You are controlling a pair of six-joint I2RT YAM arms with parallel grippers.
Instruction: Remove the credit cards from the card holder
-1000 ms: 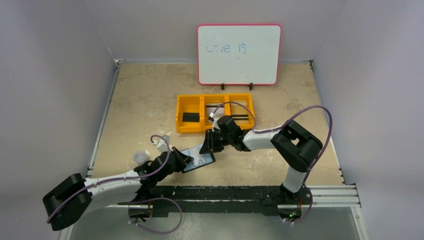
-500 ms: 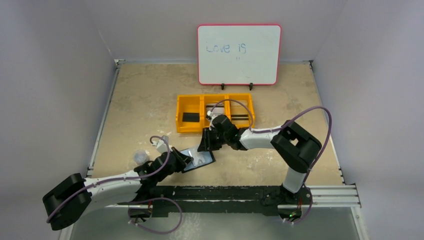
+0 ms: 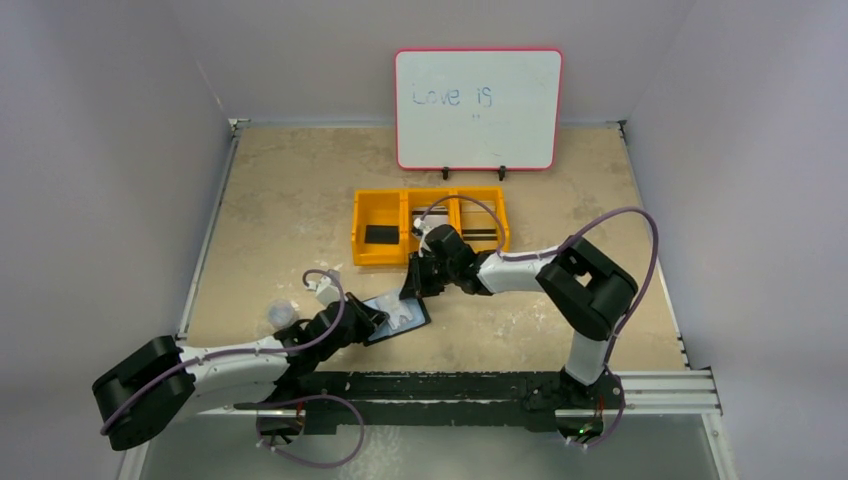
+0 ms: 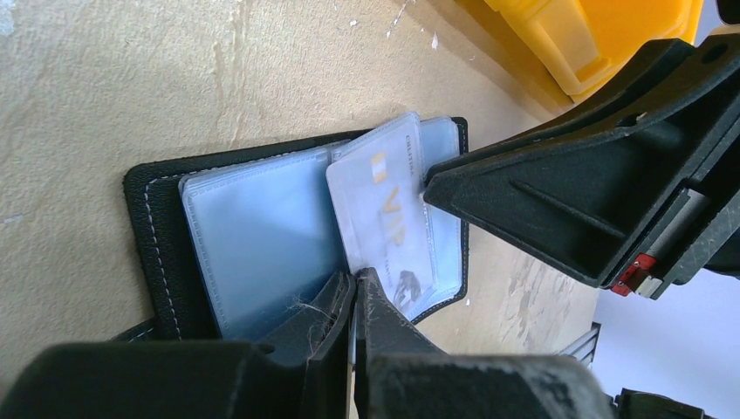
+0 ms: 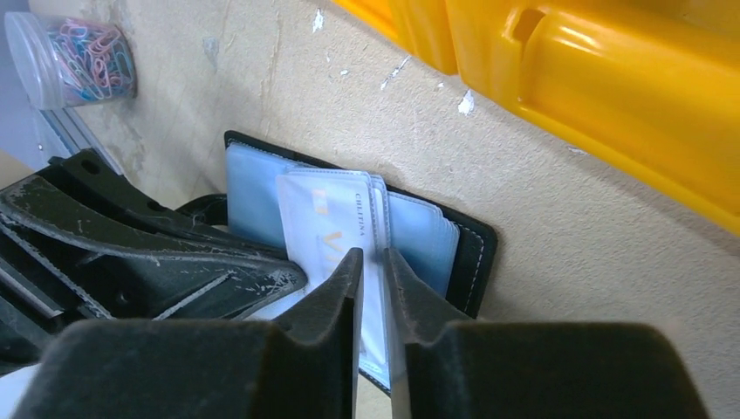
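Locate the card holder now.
Top view: the card holder lies open on the table near centre, just in front of the yellow tray, between the left gripper and the right gripper.

Top camera looks steeply down from high over the near edge, taking in the whole table (image 3: 290, 190); both wrist cameras sit close, facing each other across the open card holder (image 4: 155, 236).

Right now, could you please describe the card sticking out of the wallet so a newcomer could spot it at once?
Start at the yellow tray and come toward the near edge to the open black card holder. On its pale blue pockets, where the left gripper and right gripper meet, lies the card: frosted white, printed VIP, askew rather than tucked square.
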